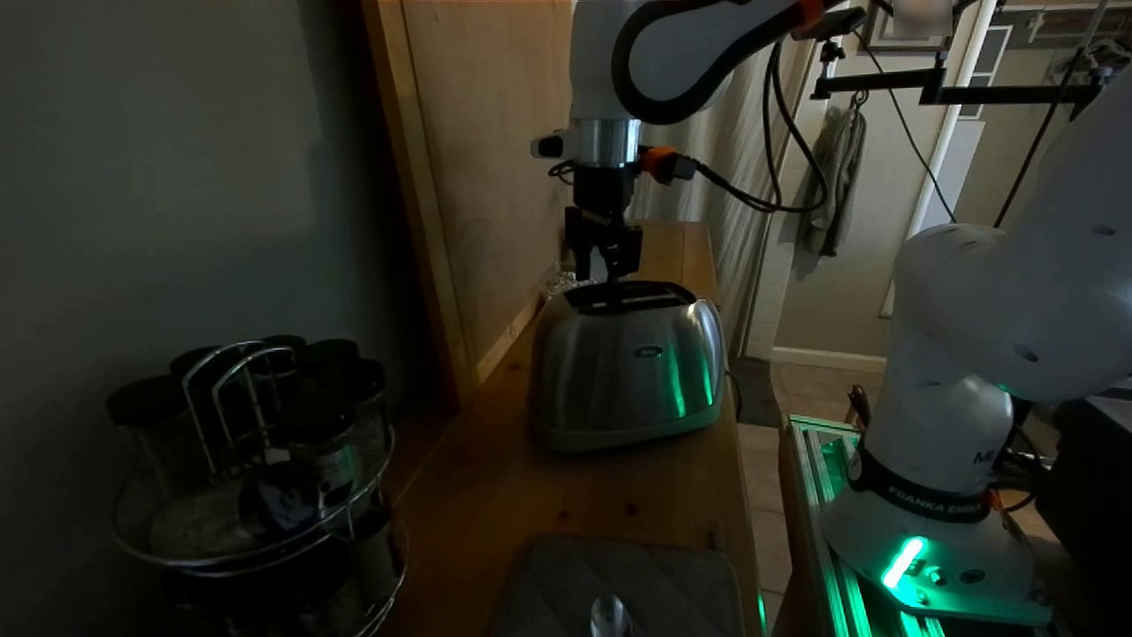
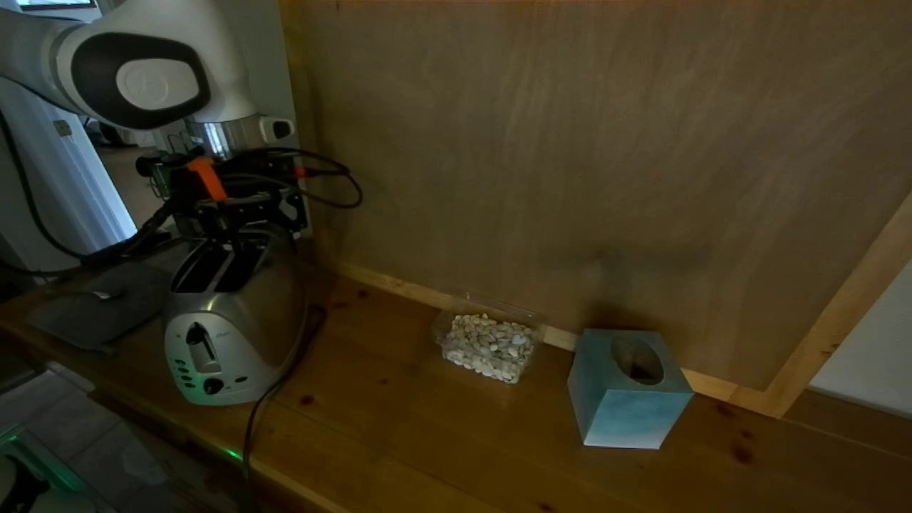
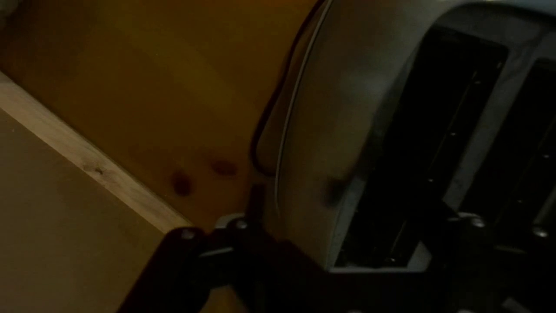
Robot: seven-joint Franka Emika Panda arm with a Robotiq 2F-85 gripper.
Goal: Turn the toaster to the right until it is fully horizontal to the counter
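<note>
The silver toaster (image 1: pixel 619 376) stands upright on the brown wooden counter (image 1: pixel 478 513), its long side across the counter at a slight angle. In an exterior view, its lever and button end (image 2: pixel 221 356) faces the camera. My gripper (image 1: pixel 601 268) points down just above the toaster's top. Its fingers are apart with nothing held between them. In the wrist view, the toaster's side wall (image 3: pixel 343 117) and a slot lie between the fingers (image 3: pixel 343 198). One finger is beside the outer wall, the other over the slots. Whether either touches the metal cannot be told.
A pale wooden panel (image 2: pixel 570 142) rises along the counter's back. A dark cord (image 2: pixel 251 427) runs from the toaster over the front edge. A clear box of pebbles (image 2: pixel 491 345) and a blue tissue box (image 2: pixel 634 417) stand farther along. A jar rack (image 1: pixel 323 433) and grey mat (image 1: pixel 548 593) are opposite.
</note>
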